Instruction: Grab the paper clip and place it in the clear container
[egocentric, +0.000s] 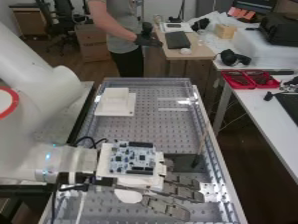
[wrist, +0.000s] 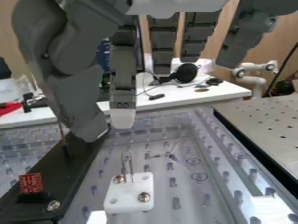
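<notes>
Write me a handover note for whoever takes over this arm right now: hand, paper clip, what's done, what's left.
Hand: open, fingers extended, holding nothing.
Paper clip: the bent wire standing at the white block looks like it, below the fingertips in the wrist view.
Container: probably the clear-walled tray along the bench, but I can't confirm that's the one meant.
Done: no grasp yet.
Left: confirm the container, grasp the clip, lift it free of the block, place it and release.
</notes>
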